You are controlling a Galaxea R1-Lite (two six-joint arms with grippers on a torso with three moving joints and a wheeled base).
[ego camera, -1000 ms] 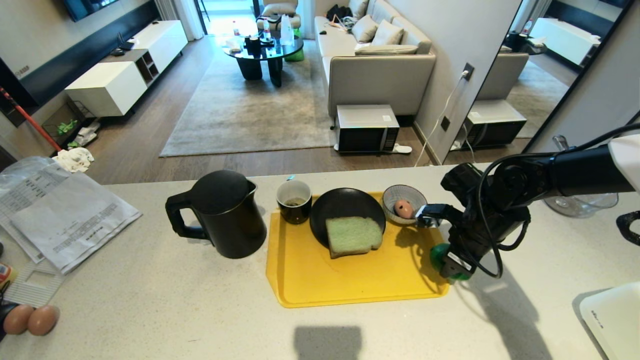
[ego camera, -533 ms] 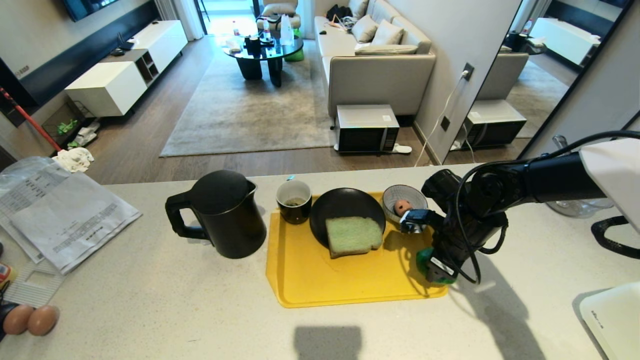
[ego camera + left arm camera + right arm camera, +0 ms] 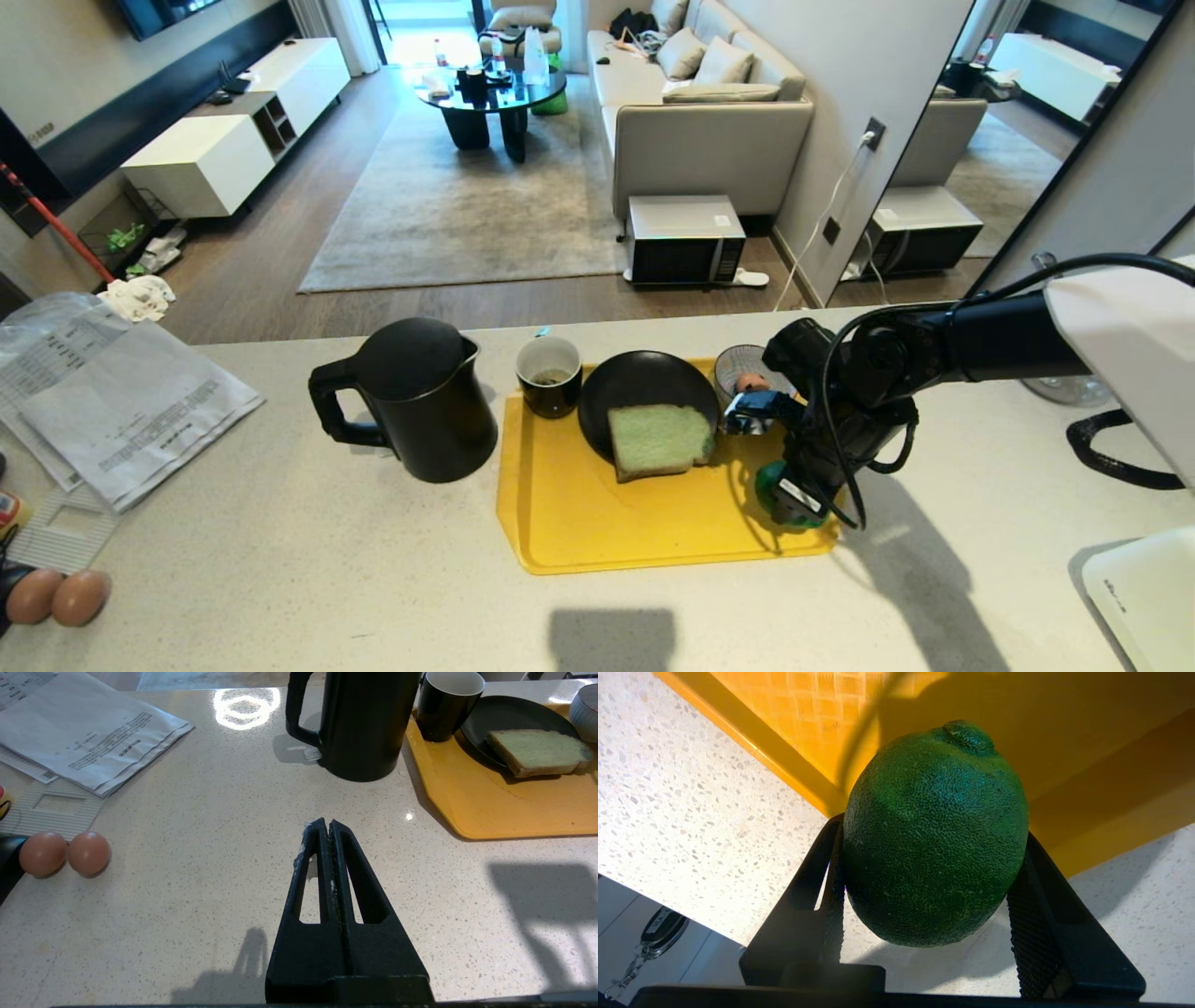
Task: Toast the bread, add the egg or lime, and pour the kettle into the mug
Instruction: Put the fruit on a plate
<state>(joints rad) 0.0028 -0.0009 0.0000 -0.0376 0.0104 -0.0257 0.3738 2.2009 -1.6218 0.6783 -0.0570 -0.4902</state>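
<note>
Right gripper [image 3: 927, 914] is clamped on the lime [image 3: 934, 835], one finger on each flank at the widest part, stem nub pointing away from the wrist. In the head view the lime [image 3: 782, 485] hangs over the yellow tray [image 3: 597, 523], near its front right corner, with the right gripper [image 3: 794, 495] pointing down. The tray's corner edge and the worktop [image 3: 280, 560] show directly beneath in the wrist view.

Handling, my read: the lime is firm, light and not fragile, but the skin is glossy and the shape is rounded, so it can squirt out or rotate if the grip sits off the middle. The current hold across the belly looks right. On release it will likely roll, so set it down low and flat, not dropped.

Bread [image 3: 659, 439] lies on the black plate [image 3: 616, 378] at the tray's back edge, front of the slice overhanging the plate rim. Soft and crushable; take it by the crust. The mug [image 3: 550, 375] sits at the tray's back left corner. The kettle [image 3: 420, 401] stands on the worktop just left of the tray, handle facing left; tall and probably heavy if filled, so grab it by the loop handle. A small patterned bowl [image 3: 733, 364] at the tray's back right corner holds an egg [image 3: 750, 382], partly hidden by the right arm.

Left gripper [image 3: 325, 833] is parked with fingers pressed together, empty, above bare worktop near the front edge. Two more eggs [image 3: 65, 853] lie at the front left.
</note>
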